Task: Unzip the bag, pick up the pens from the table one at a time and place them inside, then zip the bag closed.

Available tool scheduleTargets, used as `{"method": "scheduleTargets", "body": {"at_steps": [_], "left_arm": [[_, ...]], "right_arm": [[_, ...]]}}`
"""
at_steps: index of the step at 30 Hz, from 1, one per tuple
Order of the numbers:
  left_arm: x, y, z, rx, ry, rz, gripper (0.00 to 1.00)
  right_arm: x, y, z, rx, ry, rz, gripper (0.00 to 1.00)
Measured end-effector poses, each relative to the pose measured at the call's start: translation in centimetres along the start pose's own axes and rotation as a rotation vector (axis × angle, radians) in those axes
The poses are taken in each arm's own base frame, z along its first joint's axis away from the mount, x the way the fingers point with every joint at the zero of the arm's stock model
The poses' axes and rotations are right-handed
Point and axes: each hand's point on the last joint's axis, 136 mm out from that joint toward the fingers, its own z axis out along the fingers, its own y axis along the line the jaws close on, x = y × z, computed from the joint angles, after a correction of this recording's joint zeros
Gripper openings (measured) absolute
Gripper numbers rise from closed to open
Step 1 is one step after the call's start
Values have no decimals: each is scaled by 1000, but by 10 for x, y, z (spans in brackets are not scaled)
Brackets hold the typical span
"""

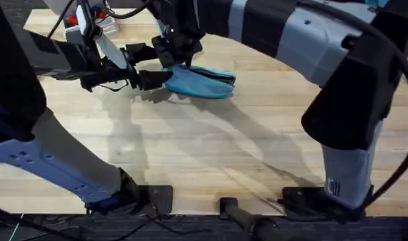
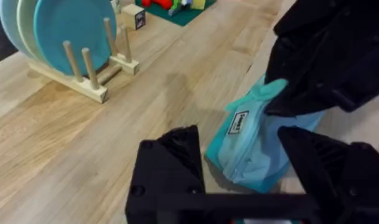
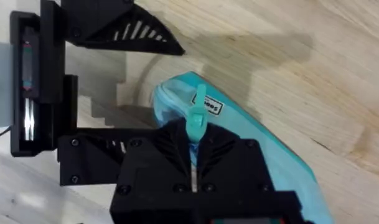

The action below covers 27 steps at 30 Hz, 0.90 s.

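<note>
Lying on its side toward the far middle of the light-wood butcher-block surface (image 1: 210, 147), the light blue soft fabric pencil pouch (image 1: 202, 81) has both arms gathered at its left end in the overhead view. The left gripper (image 1: 150, 65) reaches in from the left, its black fingers spread around that end of the pouch — one finger nearer the far edge, one nearer the camera. The right arm crosses in from the upper right and its right gripper (image 1: 177, 59) comes down on the pouch's top edge at the same end. Red and white items sit at the surface's far left corner, too blurred to name.

From the left wrist view, the left gripper (image 2: 242, 165) stands wide open, one black finger on each side of the pouch's (image 2: 251, 152) end, with no clear clamp on the fabric. A small white label (image 2: 241, 121) is sewn beside the zipper, and a teal fabric pull tab (image 2: 264, 93) runs up into the right gripper's dark body. Farther off stands a wooden dish rack (image 2: 89, 78) holding round teal discs (image 2: 68, 28).

From the right wrist view, the right gripper (image 3: 194, 146) has its fingers pinched together on the teal pull tab (image 3: 196, 118), which sticks up at the pouch's (image 3: 270, 149) end — the label lies just beside it. The left gripper's open fingers (image 3: 124, 34) bracket the same end.
</note>
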Motion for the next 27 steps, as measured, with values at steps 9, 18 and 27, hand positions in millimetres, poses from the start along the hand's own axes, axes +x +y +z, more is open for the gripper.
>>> {"method": "scheduleTargets", "body": {"at_steps": [9,18,27], "left_arm": [[3,1,0,-9,15,-1,729],[3,1,0,-9,17,-7,666],[3,1,0,-8,17,-12,468]], "right_arm": [[0,0,0,0,0,0,56],[0,0,0,0,0,0,65],[0,0,0,0,-2,0,75]]}}
